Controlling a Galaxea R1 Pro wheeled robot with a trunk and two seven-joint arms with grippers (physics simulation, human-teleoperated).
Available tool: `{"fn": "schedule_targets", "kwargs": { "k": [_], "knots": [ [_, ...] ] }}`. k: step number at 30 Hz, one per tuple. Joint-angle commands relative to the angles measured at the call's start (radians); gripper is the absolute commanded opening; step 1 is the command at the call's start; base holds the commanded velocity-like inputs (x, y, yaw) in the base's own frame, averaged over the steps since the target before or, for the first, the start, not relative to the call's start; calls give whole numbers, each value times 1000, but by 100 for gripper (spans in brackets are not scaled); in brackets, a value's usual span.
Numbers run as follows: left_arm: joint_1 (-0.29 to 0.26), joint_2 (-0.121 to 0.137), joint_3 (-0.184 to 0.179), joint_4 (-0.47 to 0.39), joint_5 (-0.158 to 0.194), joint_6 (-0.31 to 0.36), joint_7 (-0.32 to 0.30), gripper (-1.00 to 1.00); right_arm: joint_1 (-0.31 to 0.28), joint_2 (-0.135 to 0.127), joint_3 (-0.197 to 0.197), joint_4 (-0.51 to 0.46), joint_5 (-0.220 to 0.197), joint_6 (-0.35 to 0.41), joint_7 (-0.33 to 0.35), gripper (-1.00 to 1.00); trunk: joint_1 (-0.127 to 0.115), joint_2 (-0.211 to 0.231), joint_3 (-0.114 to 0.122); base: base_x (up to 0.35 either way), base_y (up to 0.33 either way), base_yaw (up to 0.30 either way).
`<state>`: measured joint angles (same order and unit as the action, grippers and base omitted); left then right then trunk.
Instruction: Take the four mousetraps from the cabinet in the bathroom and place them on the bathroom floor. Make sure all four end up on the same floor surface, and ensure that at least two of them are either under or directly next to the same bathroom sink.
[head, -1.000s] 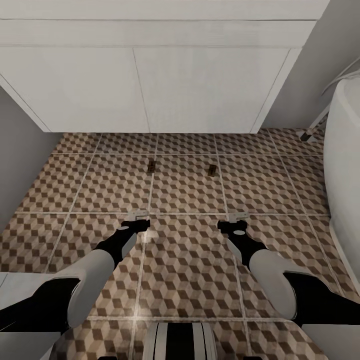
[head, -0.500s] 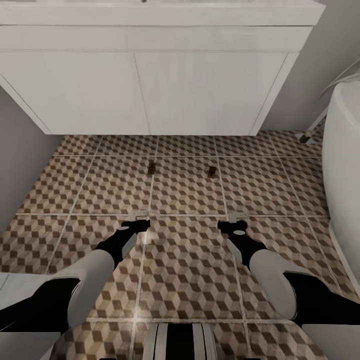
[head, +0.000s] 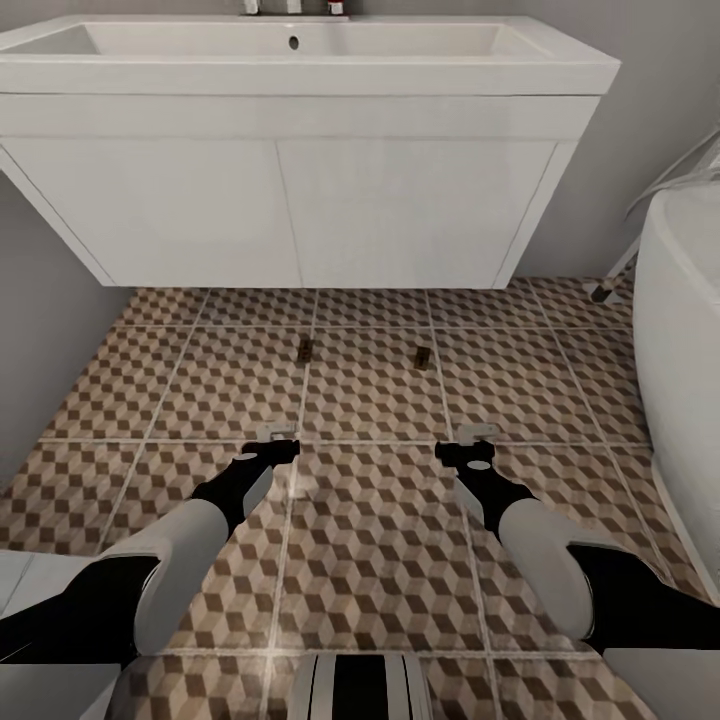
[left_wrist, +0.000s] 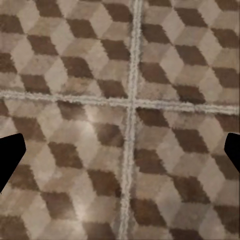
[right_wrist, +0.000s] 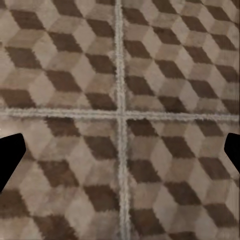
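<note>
Two small brown mousetraps lie on the cube-patterned bathroom floor (head: 370, 400) in front of the white sink (head: 300, 55): one mousetrap (head: 304, 349) to the left, the other mousetrap (head: 422, 357) to the right. Both lie a short way out from the vanity front. My left gripper (head: 277, 433) hovers well short of the left trap, and my right gripper (head: 474, 433) well short of the right one. In the wrist views the left gripper (left_wrist: 120, 155) and the right gripper (right_wrist: 120, 155) stand open over bare tiles, with nothing between the fingers. The cabinet is in view.
A white bathtub (head: 685, 340) bulges in at the right, with a thin pipe behind it. A grey wall (head: 40, 330) closes off the left side. The white vanity (head: 290, 210) hangs above the floor, leaving a gap beneath it.
The whole view has shifted: the camera now sees the top of the sink basin, and the traps sit slightly lower in the picture. Both arms hold the same pose.
</note>
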<state>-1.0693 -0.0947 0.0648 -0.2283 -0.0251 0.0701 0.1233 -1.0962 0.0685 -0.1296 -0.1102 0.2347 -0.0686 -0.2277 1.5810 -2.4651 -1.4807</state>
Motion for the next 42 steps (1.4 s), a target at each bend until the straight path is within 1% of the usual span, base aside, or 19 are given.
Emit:
{"fn": "schedule_targets", "kwargs": {
  "k": [1, 42],
  "knots": [
    [0, -1, 6, -2, -3, 6, 1, 100, -1, 0, -9, 1, 9, -3, -2, 100, -4, 7, 3, 0, 0, 0],
    [0, 0, 5, 4, -3, 2, 1, 100, -1, -1, -8, 1, 9, 3, 1, 100, -161, 294, 131, 0, 0, 0]
  ]
}}
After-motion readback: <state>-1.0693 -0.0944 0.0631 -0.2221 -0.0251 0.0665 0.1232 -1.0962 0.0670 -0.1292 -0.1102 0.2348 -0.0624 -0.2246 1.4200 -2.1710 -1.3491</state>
